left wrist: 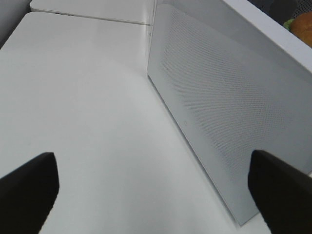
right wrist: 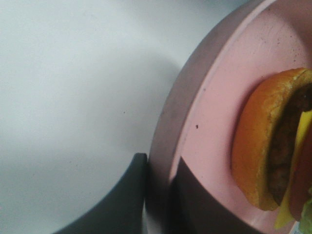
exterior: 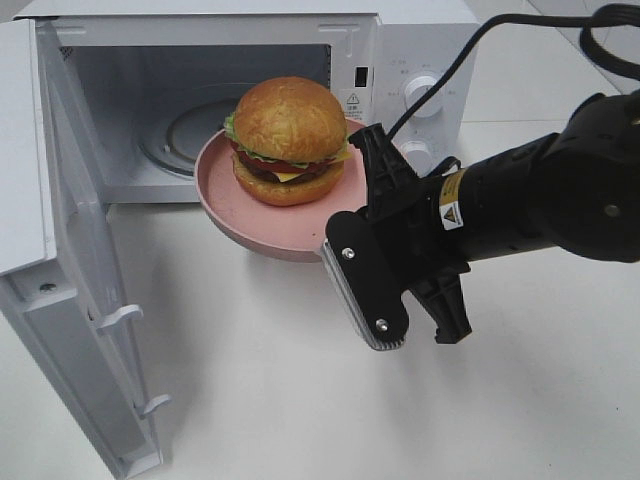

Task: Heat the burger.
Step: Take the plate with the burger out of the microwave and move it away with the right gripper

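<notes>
My burger sits upright in the middle of the pink plate I'm holding by its rim, lifted off the table just before the open microwave. Glossy golden-brown bun, green lettuce, dark patty and yellow cheese are all stacked neatly, nothing slipping.

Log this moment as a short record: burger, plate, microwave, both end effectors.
burger: sits on the pink plate
pink plate: lifted off the table, at the microwave's opening
microwave: door swung wide open, turntable visible inside
right end effector: shut on the plate's rim
left end effector: open, empty, beside the door's outer face
</notes>
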